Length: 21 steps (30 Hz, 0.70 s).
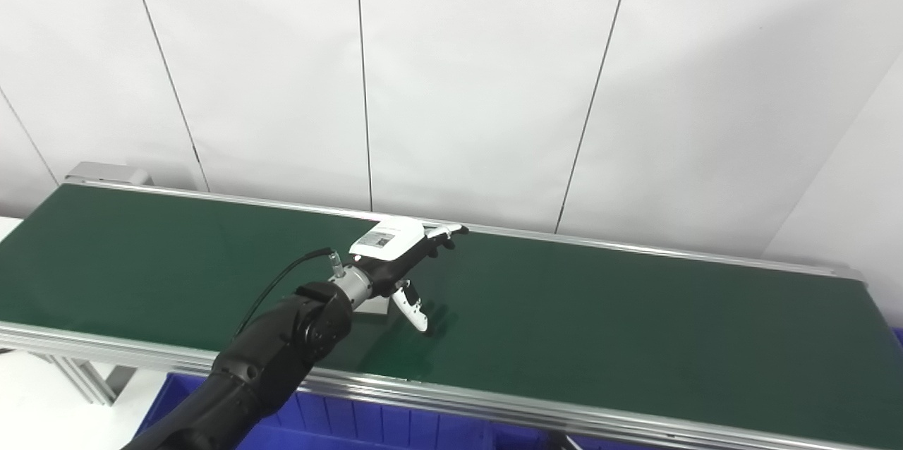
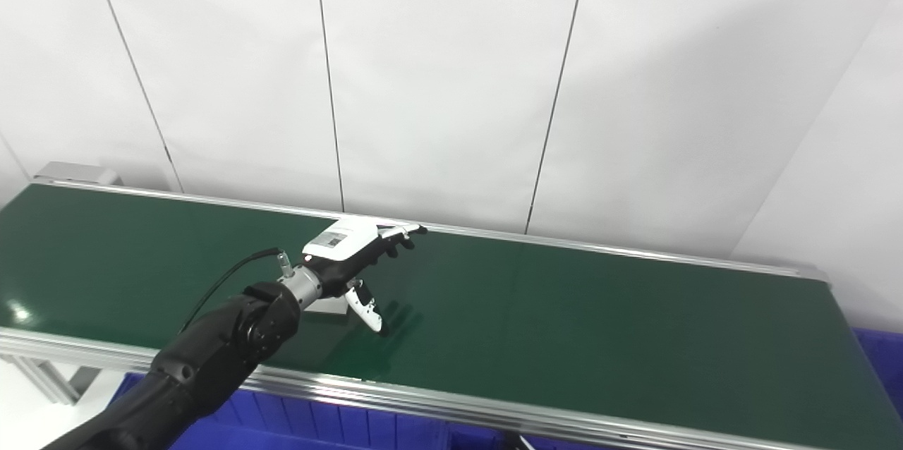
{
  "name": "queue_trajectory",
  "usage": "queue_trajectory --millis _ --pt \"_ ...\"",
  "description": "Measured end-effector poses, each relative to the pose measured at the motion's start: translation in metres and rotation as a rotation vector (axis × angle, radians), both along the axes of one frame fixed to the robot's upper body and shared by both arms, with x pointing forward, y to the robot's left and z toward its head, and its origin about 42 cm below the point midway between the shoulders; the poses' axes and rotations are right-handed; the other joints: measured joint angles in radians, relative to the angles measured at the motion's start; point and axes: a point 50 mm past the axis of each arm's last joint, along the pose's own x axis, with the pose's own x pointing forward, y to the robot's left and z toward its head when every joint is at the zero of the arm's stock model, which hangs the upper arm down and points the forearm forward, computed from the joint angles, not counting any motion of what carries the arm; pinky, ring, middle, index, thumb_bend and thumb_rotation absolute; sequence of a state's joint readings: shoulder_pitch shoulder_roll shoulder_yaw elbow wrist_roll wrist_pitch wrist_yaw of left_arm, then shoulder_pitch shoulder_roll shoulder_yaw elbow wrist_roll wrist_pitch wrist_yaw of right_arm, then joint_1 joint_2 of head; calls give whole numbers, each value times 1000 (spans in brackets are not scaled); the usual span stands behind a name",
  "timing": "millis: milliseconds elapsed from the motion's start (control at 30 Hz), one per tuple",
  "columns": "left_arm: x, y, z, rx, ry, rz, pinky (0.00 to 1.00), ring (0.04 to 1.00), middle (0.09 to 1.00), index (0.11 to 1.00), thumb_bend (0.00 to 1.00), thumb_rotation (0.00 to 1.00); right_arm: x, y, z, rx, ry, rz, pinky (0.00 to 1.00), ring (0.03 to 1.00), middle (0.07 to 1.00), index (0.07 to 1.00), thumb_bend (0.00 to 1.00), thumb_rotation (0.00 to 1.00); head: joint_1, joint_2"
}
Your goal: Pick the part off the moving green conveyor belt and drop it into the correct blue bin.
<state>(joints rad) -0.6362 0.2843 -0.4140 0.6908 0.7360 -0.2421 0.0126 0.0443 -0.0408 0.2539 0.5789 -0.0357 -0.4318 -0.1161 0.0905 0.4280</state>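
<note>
- My left robot hand (image 1: 398,259) hovers over the belt (image 1: 600,323), fingers spread, holding nothing
- A small grey part (image 1: 374,306) lies on the belt just beneath its wrist
- Blue bin (image 1: 353,425) sits below the belt's near edge

Conveyor belt (image 1: 600,323) ran left to right across the view, taken as landmark. Wall panels (image 1: 480,83) stood directly behind its far rail. Left hand (image 1: 395,259) was over the belt, left of its middle, nearer the far rail, arm entering across the near rail. A small part (image 1: 374,307) lay on the belt under the wrist. Bin (image 1: 338,422) sat below and before the near rail.
</note>
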Motion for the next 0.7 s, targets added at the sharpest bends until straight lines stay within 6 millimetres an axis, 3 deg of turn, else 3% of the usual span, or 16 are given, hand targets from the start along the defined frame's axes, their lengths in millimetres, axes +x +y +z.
queue_trajectory --millis 600,700 --pt "16 -8 6 151 27 -23 586 746 822 909 1000 0 -1 3 0 -4 -1 0 857 819 871 864 691 959 -6 8" --pt "16 -4 5 169 30 -26 638 768 828 908 1000 0 -1 3 0 -4 -1 1 838 806 860 857 679 956 -9 9"
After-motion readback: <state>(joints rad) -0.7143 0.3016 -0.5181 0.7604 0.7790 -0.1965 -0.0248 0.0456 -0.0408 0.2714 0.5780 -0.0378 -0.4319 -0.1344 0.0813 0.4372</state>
